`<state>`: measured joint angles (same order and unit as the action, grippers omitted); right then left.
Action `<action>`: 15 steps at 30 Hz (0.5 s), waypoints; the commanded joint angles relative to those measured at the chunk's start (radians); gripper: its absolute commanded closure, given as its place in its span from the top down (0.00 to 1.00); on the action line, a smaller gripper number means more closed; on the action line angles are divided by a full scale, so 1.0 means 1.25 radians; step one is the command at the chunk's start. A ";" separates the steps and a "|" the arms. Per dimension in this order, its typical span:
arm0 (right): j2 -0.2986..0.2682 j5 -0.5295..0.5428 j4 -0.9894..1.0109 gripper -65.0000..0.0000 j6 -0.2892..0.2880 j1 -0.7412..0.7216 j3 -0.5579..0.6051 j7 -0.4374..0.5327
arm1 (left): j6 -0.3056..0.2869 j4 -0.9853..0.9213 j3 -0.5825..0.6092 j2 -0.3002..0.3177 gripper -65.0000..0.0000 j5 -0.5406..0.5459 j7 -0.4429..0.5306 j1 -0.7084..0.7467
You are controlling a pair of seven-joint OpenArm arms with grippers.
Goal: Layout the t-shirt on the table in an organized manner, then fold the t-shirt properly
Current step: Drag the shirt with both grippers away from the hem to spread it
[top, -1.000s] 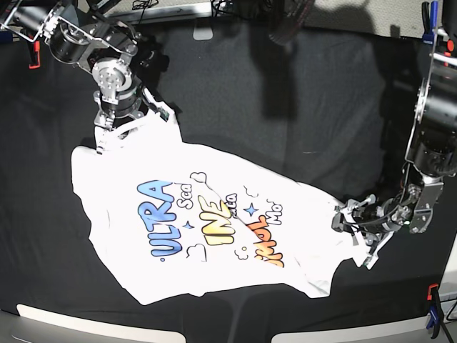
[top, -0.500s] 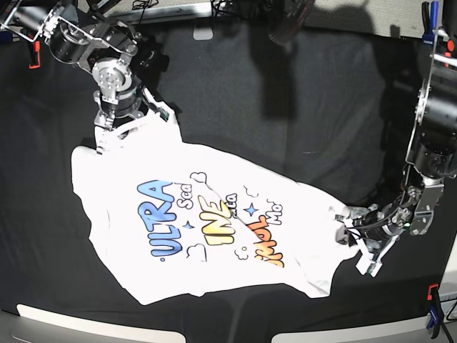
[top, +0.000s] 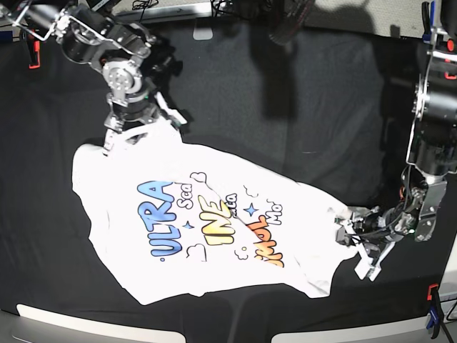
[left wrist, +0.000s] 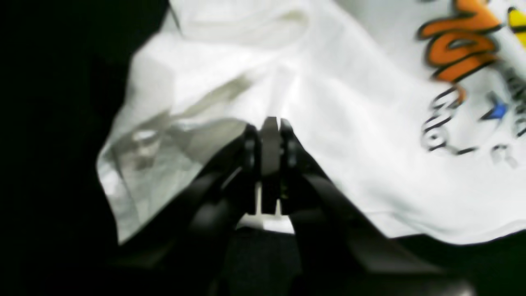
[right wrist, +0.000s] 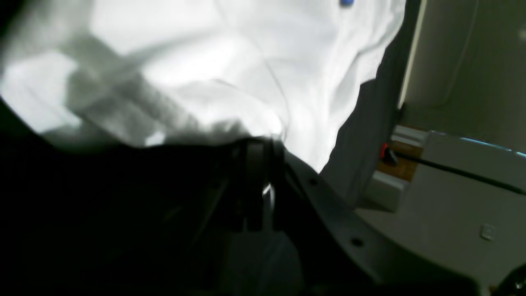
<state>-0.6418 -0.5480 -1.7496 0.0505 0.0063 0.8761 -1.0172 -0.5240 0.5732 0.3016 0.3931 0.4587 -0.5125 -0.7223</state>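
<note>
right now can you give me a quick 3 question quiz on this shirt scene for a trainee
1. True or false: the t-shirt lies print side up on the table.
2. Which gripper is shut on the t-shirt: A) left only, B) right only, C) both?
3. Fill in: the lettering nearest the left gripper is coloured ____.

Key: 1 true. 2 C, the right gripper also pinches an edge. 3 orange.

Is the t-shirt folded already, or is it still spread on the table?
Spread, not folded: the t-shirt lies print-up and skewed on the table, wrinkled.
</note>
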 commanded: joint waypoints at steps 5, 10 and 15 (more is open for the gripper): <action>-0.003 0.007 -0.013 0.00 0.009 0.046 -0.036 0.024 | 0.000 0.141 -0.081 0.023 0.00 0.011 -0.018 0.068; -0.017 0.004 -0.013 0.00 0.009 0.132 -0.095 0.027 | 0.009 0.296 -0.096 0.088 0.00 0.011 -0.033 0.187; -0.045 0.001 -0.043 0.00 0.009 0.224 -0.150 0.031 | 0.077 0.461 -0.096 0.168 0.00 0.011 -0.057 0.307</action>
<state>-0.6849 -0.5415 -1.7863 0.0544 0.2890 0.6941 -0.9760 -0.4244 1.1366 0.1902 0.5919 0.4648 -0.6052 -0.3130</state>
